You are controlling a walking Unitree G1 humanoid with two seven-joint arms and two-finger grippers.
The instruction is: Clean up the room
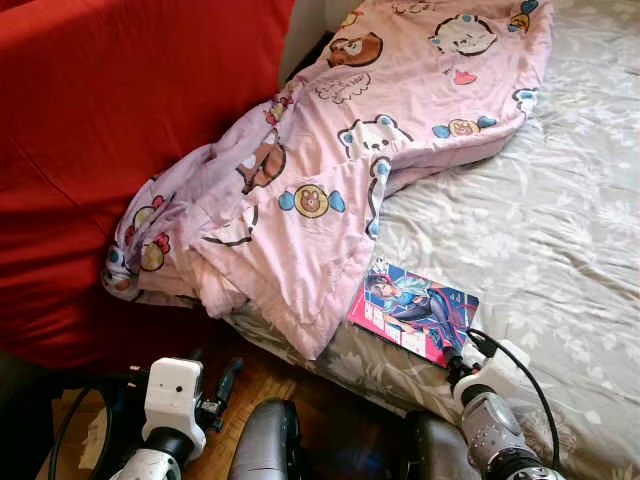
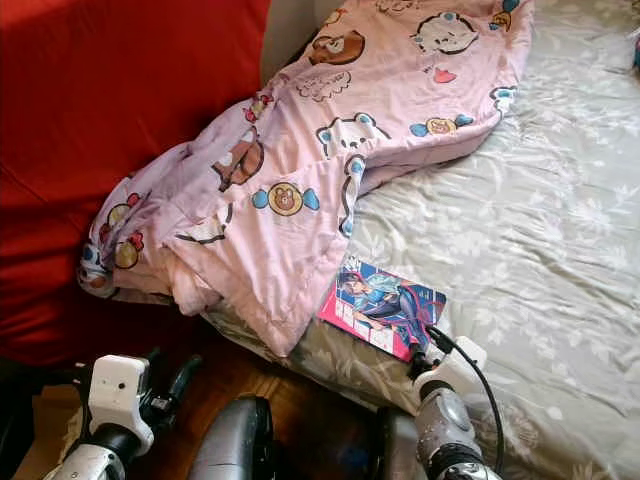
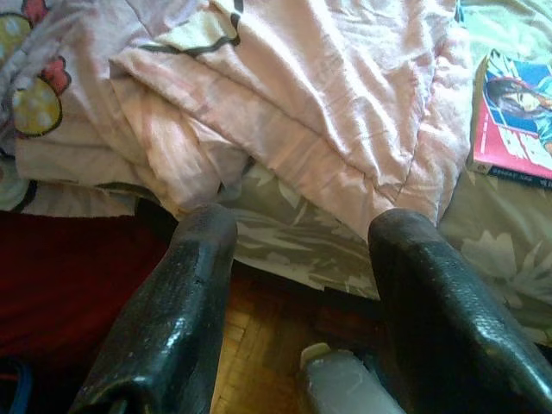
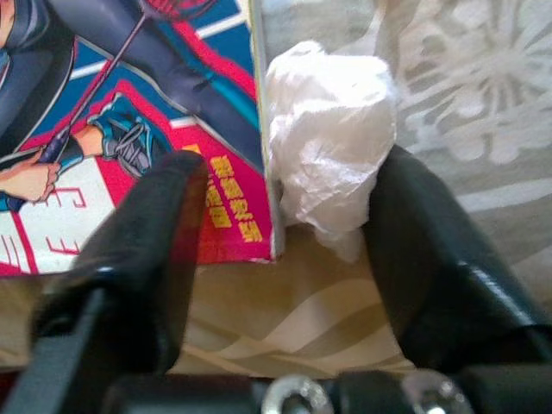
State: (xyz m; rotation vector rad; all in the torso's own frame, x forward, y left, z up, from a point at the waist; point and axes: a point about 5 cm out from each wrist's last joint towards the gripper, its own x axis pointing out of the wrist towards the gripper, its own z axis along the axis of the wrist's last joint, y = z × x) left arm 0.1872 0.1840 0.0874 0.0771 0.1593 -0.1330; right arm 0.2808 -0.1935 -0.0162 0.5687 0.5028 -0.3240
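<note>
Nearest, the right gripper [image 4: 276,250] stands wide, its 2 fingers [image 4: 129,250] straddling a crumpled white paper wad [image 4: 328,138] and the corner of a glossy pink-and-blue comic book [image 1: 413,311]; judged ready to pinch the wad. Both lie near the edge of the grey floral bedsheet [image 1: 560,220], open sheet beyond. The left gripper [image 3: 297,285] gapes, empty, over wooden floor [image 3: 259,345] facing the rumpled pink cartoon-print quilt [image 1: 330,170].
</note>
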